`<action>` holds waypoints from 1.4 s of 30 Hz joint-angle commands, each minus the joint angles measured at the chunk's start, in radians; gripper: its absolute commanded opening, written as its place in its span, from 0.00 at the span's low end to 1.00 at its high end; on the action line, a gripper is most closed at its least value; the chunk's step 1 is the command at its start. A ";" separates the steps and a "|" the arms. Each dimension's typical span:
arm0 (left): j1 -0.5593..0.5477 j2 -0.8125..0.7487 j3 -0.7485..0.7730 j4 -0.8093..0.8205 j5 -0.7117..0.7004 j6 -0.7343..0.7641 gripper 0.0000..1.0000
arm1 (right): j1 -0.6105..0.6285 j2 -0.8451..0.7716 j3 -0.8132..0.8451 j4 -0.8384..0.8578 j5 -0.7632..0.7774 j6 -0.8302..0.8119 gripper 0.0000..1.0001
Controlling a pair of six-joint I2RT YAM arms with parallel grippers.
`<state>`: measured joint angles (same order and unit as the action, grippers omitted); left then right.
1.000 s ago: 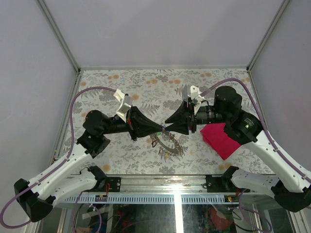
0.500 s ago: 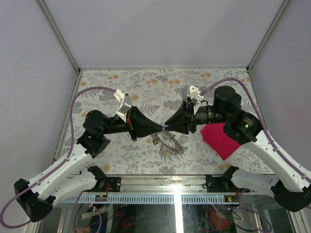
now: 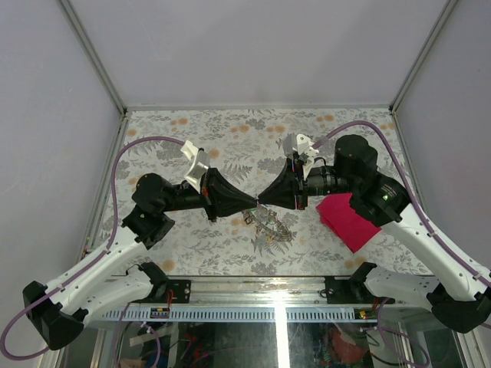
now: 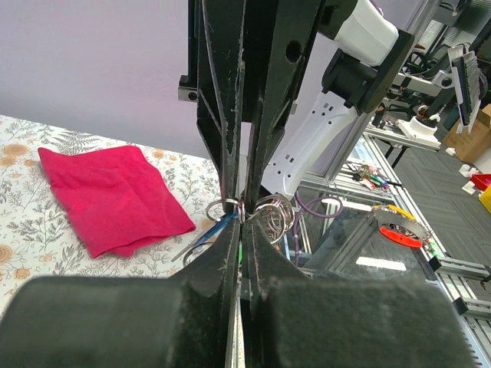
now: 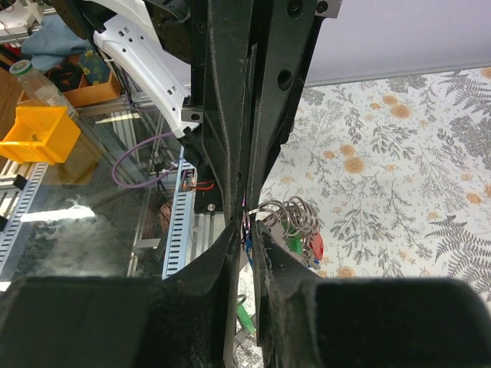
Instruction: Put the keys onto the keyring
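In the top view my left gripper (image 3: 255, 202) and right gripper (image 3: 262, 202) meet tip to tip above the table. The keyring (image 3: 267, 222), a bunch of grey wire loops, hangs just under them. The left wrist view shows my left gripper (image 4: 242, 224) shut on the keyring (image 4: 275, 215), with a blue key (image 4: 201, 238) dangling to its left. My right gripper (image 5: 249, 230) is closed to a narrow slit around the keyring's wire (image 5: 295, 215). A green key (image 5: 296, 244) and a red key (image 5: 314, 247) hang from those loops. Another green key (image 5: 242, 314) shows lower down.
A folded red cloth (image 3: 347, 221) lies on the floral table (image 3: 192, 130) under my right forearm; it also shows as the cloth (image 4: 107, 195) in the left wrist view. Grey walls stand on three sides, and the metal frame edge (image 3: 276, 284) runs along the near side.
My right gripper has narrowed its jaws and slid a little left against the left gripper's tips. The keyring now hangs more bunched beneath them. The left gripper has stayed shut.
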<state>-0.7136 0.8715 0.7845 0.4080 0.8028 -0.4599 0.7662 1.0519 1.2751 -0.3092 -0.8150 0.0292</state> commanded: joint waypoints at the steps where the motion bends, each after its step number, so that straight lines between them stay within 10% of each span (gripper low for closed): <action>1: -0.008 -0.008 0.022 0.078 -0.006 -0.002 0.00 | 0.008 0.008 0.000 0.054 -0.038 0.020 0.18; 20: -0.007 -0.028 0.038 0.025 -0.026 0.037 0.00 | 0.008 0.005 0.051 -0.031 -0.026 -0.056 0.00; 30: -0.007 -0.102 0.081 -0.137 -0.106 0.146 0.36 | 0.008 -0.050 0.017 -0.022 -0.015 -0.130 0.00; 42: -0.008 -0.024 0.157 -0.251 0.007 0.297 0.50 | 0.008 -0.048 0.065 -0.204 -0.189 -0.291 0.00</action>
<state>-0.7181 0.8223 0.8890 0.2169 0.7555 -0.2550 0.7666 1.0321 1.2930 -0.4973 -0.9062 -0.1902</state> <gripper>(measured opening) 0.465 0.010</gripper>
